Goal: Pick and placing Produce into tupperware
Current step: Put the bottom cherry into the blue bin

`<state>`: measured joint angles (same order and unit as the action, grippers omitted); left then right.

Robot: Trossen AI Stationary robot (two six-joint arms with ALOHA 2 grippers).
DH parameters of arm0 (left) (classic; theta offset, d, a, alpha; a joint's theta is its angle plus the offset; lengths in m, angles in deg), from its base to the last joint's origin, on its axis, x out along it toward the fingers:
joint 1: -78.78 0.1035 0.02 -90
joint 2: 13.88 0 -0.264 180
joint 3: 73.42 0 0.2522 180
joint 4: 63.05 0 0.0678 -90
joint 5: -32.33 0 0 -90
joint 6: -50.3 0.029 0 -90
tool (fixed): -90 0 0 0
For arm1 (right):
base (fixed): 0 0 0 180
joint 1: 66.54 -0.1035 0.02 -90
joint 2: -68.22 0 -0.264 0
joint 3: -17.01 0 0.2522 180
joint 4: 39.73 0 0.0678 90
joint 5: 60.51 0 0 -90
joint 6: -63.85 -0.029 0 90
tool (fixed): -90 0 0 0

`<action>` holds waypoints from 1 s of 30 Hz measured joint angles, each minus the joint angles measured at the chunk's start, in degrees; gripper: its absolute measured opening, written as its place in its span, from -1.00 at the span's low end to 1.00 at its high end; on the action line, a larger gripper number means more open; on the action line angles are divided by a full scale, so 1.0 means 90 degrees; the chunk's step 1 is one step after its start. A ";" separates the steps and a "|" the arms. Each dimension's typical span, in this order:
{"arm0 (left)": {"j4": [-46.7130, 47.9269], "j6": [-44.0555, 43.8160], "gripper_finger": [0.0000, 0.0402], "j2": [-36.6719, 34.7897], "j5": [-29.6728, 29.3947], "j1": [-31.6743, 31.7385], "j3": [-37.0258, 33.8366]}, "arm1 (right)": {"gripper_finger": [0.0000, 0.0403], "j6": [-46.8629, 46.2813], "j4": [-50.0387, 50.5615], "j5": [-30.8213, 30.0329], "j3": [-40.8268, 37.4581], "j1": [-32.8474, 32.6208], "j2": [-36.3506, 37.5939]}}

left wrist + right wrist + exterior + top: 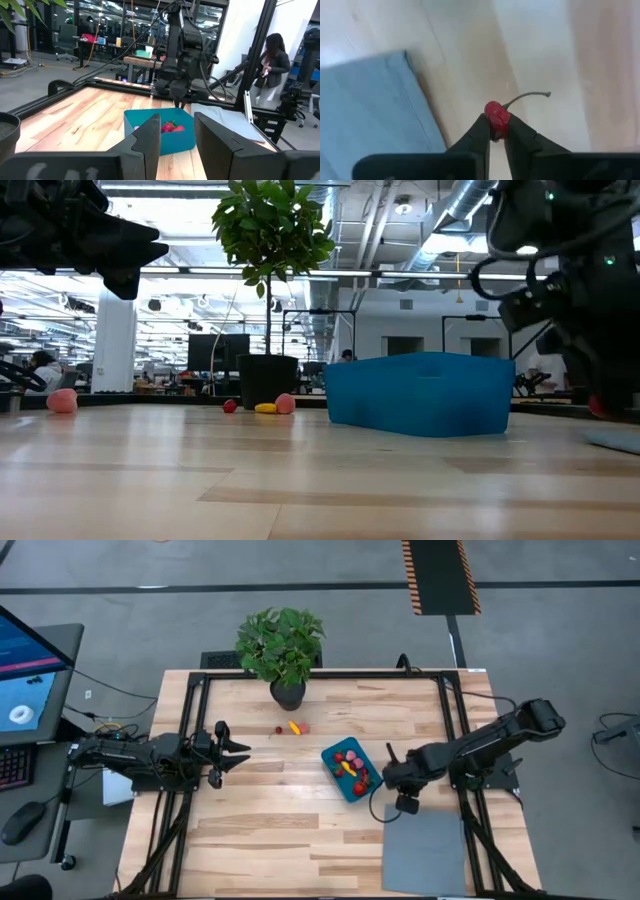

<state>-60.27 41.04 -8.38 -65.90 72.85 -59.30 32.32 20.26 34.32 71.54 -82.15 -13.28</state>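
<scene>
Table (250,840) of pale wood planks is seen from above, framed by dark rails. A potted plant (283,650) stands at its far edge, and a flat grey mat (425,858) lies at the near right corner. The left arm is stretched in from the table's left side, its left gripper (232,753) held above bare wood, well apart from the tub, with the fingers (150,137) spread and nothing between them. The right arm reaches in from the right side; the right gripper (496,131) is held just beside the tub, near the far edge of the mat, and is clamped on a small red cherry (497,117) with a thin stem curving off it. The tupperware (350,770) sits tilted near the table's middle, slightly right, and several red, pink and yellow pieces of produce (352,765) are seen inside it. Three loose pieces (293,727), red, yellow and pink, lie together on the wood between the plant and the tub. One pink piece (62,401) is seen apart at the table's left in the low view.
</scene>
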 joint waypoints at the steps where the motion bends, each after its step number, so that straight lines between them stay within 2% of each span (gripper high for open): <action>1: 0.0000 0.0000 -0.47 0.0002 0.0000 0.0002 0.0000 | -0.69 -0.0034 0.0003 -0.0026 -0.0002 0.0005 0.0101; 6: 0.0000 -0.0002 -0.47 0.0001 -0.0005 0.0002 0.0000 | -0.65 -0.0144 0.0017 -0.0122 -0.0002 -0.0011 0.0656; 11: -0.0012 -0.0002 -0.47 0.0001 -0.0010 0.0004 0.0001 | -0.62 0.0022 -0.0345 -0.0562 -0.0013 -0.0067 0.1406; 14: -0.0097 -0.0002 -0.47 0.0002 -0.0027 0.0004 0.0000 | -0.64 0.0108 -0.1159 -0.1133 -0.0278 -0.0142 0.2140; 18: -0.0377 0.0004 -0.47 -0.0001 -0.0182 0.0004 0.0000 | -0.65 0.0261 -0.2618 -0.1945 -0.1053 -0.0072 0.3349; 21: -0.0529 0.0077 -0.47 0.0000 -0.0411 0.0004 0.0000 | -0.65 0.0634 -0.3501 -0.2264 -0.1649 0.0133 0.4213; 27: -0.0609 0.0090 -0.47 0.0002 -0.0963 0.0004 0.0000 | -0.65 0.1586 -0.4886 -0.2325 -0.2469 0.0735 0.5495; 30: -0.0601 0.0007 -0.47 0.0002 -0.1266 0.0004 0.0000 | -0.65 0.1837 -0.5205 -0.2258 -0.2654 0.1026 0.5939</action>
<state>-65.68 41.10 -8.36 -77.29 72.89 -59.30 48.85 -26.59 14.00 47.66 -72.91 40.17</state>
